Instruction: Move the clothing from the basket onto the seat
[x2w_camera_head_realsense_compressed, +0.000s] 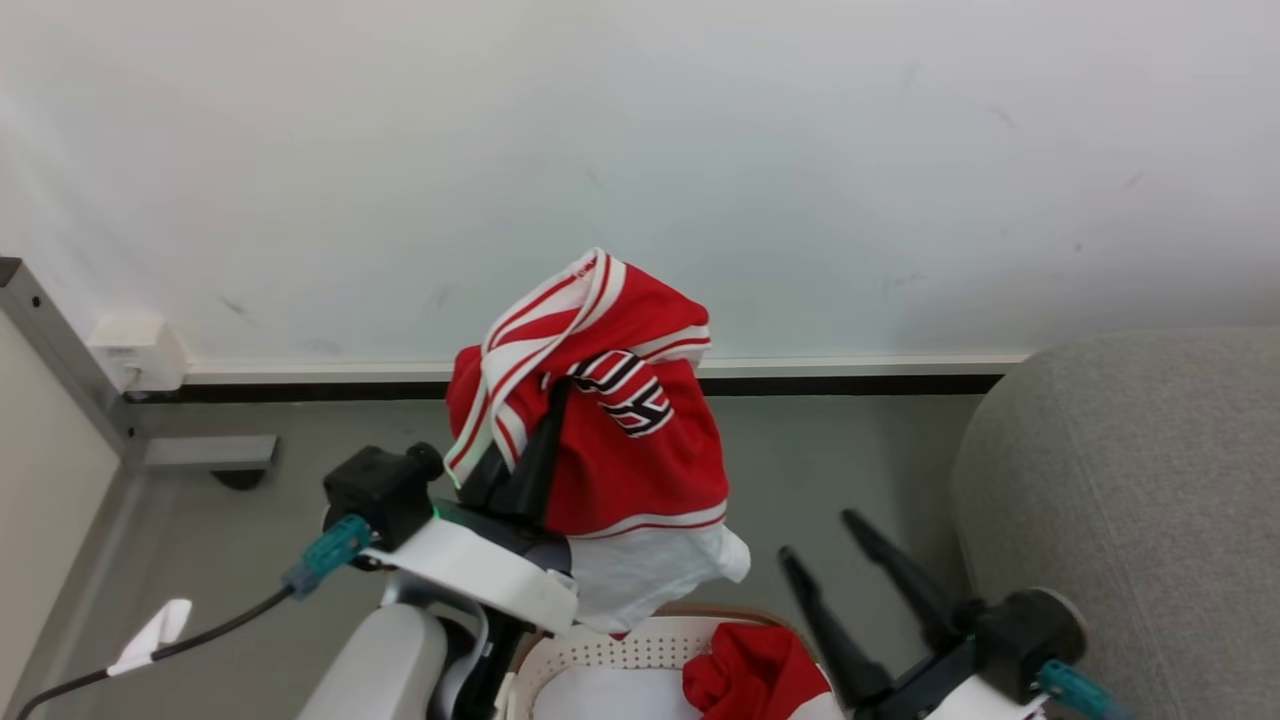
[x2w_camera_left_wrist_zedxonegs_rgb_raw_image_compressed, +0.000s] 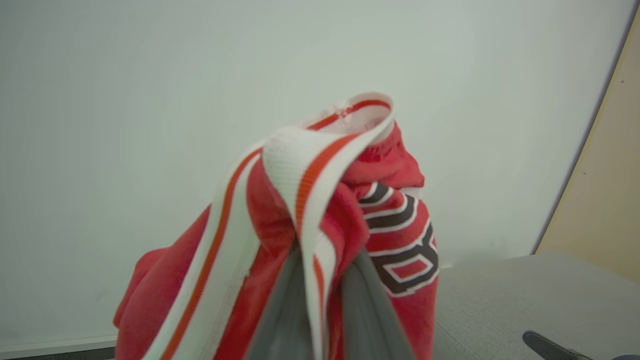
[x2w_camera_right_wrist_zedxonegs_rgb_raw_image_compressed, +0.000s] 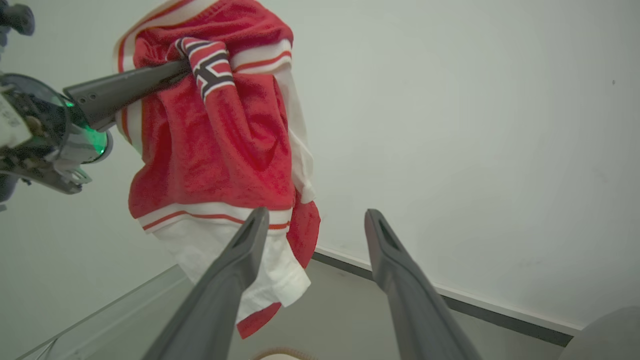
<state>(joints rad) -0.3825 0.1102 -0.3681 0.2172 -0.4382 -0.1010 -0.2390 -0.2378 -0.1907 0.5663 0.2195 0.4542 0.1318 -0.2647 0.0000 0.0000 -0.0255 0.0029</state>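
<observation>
Jersey (x2w_camera_head_realsense_compressed: 620, 440) hangs pinched in left gripper (x2w_camera_head_realsense_compressed: 553, 400) above basket (x2w_camera_head_realsense_compressed: 600, 650) — more clothing (x2w_camera_head_realsense_compressed: 755, 670) inside, seat (x2w_camera_head_realsense_compressed: 1130, 500) untouched; right gripper (x2w_camera_head_realsense_compressed: 818, 535) spread.

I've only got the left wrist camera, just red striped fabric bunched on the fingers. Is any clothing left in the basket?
Observer: Yes. The basket sits below and holds a second red garment.
Operator: Where's the right gripper?
Observer: The right gripper is open and empty, between the basket and the seat.
Operator: How does the held piece hang?
Observer: The held garment has a white part drooping below its red body, above the basket.
</observation>
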